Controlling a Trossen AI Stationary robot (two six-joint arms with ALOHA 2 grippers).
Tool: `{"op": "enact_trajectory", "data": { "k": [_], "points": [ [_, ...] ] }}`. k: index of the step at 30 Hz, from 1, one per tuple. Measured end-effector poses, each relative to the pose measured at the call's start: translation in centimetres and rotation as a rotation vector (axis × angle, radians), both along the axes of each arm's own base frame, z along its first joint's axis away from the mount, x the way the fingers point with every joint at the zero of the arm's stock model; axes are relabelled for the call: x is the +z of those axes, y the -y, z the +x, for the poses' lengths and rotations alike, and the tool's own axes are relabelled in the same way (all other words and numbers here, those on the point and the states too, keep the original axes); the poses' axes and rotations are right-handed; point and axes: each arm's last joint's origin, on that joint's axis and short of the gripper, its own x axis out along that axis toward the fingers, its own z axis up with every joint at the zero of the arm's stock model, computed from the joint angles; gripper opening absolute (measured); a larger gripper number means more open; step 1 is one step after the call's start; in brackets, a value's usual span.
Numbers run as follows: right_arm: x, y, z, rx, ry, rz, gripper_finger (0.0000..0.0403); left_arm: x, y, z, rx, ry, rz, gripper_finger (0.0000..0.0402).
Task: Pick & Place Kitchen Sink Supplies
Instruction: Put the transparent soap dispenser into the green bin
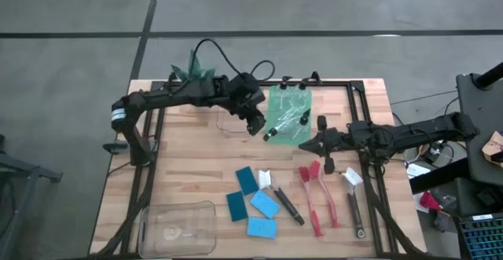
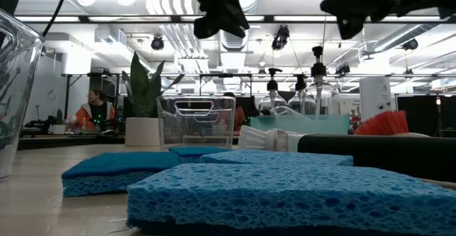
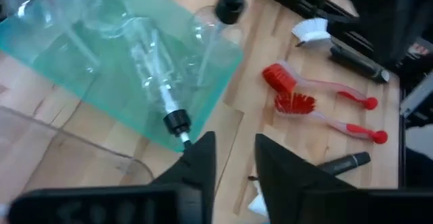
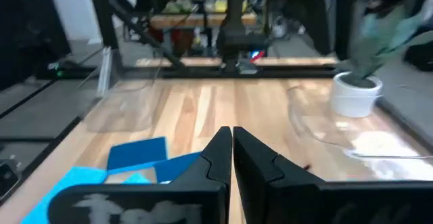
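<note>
Several clear bottles with black tops are in the green bin (image 1: 288,112). One bottle (image 3: 157,92) lies with its black top (image 3: 177,121) near the bin's edge, just ahead of my open left gripper (image 3: 233,149), which hovers over that edge (image 1: 266,133) and touches nothing. My right gripper (image 1: 305,145) is shut and empty (image 4: 228,136), above the table right of the bin. Blue sponges (image 1: 253,203) lie flat near the near edge. Beside them rest two red brushes (image 1: 318,197) and two black brushes (image 1: 284,201), (image 1: 354,201).
A clear bin (image 1: 178,227) sits at the near left corner, and another clear bin (image 1: 229,120) lies under the left arm. A potted plant (image 1: 193,71) stands at the far edge. Some of the bottles stand in the green bin. People show in the room beyond the table.
</note>
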Motion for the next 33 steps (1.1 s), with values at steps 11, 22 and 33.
{"op": "enact_trajectory", "data": {
  "k": [11,22,33],
  "points": [
    [1.5,-0.5,6.0,0.041,-0.357,-0.153,0.0155,-0.3,4.1,-3.7,-0.093,0.248,0.057,0.0192],
    [3.0,1.2,11.6,0.021,-0.602,-0.313,0.0232,-3.2,6.7,-10.6,-0.116,0.623,0.074,0.0195],
    [1.8,5.1,16.6,0.06,-0.854,-0.371,0.0228,-5.6,7.0,-13.3,-0.111,0.658,0.068,0.0195]
  ]
}}
